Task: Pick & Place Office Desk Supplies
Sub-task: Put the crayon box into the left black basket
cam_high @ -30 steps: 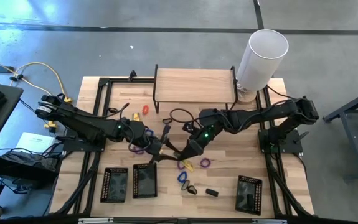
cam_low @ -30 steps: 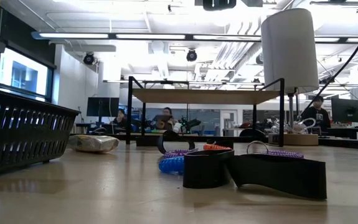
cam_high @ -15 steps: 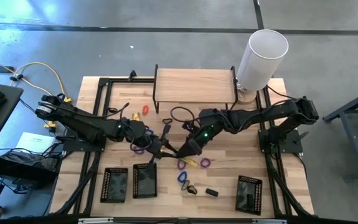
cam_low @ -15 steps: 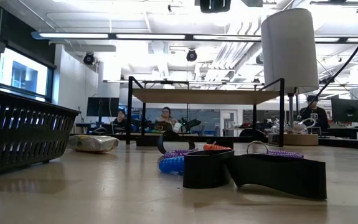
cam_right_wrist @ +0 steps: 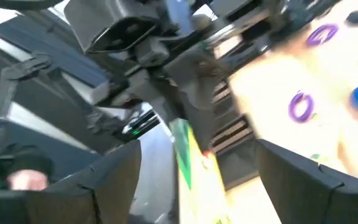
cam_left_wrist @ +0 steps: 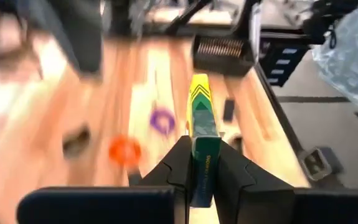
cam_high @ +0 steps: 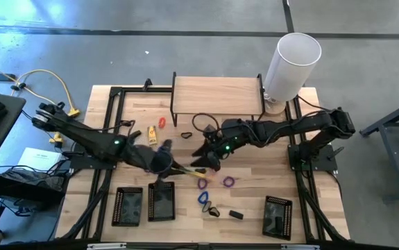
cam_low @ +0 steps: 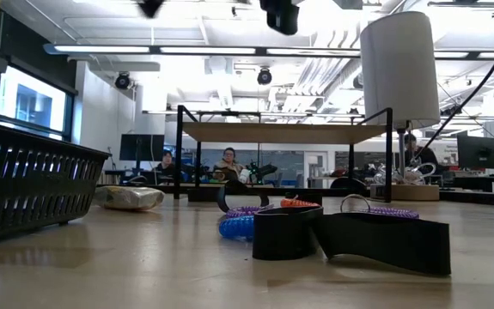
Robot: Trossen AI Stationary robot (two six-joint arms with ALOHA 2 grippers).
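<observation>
My left gripper (cam_high: 183, 169) is shut on a yellow and green oblong packet (cam_left_wrist: 200, 118) above the middle of the table. My right gripper (cam_high: 207, 155) faces it from the right, wide open. The packet's free end (cam_right_wrist: 191, 165) lies between the right fingers and apart from them. Two purple loops (cam_high: 202, 183) (cam_high: 228, 182), a blue loop (cam_high: 203, 198) and black clip-like pieces (cam_high: 236, 214) lie flat on the wood near the front. An orange piece (cam_high: 162, 123) and another yellow packet (cam_high: 152, 133) lie toward the back left. My left gripper pinches the packet's near end (cam_left_wrist: 202, 152) between its two fingers (cam_left_wrist: 179, 168), one on each flat face. The fingers come about level from the table's left and lie along the packet. The packet stands on edge, sticks straight out past the fingertips and is lifted clear of the table.
Two black mesh trays (cam_high: 128, 206) (cam_high: 162, 201) stand at the front left and a third (cam_high: 277, 216) at the front right. A wooden shelf (cam_high: 216, 94) spans the back. A tall white cylinder (cam_high: 293, 62) stands at the back right.
My left gripper has shut on the yellow packet, and its arm has drawn back a little toward the left. My right gripper has opened wide and drawn back a little toward the far edge.
</observation>
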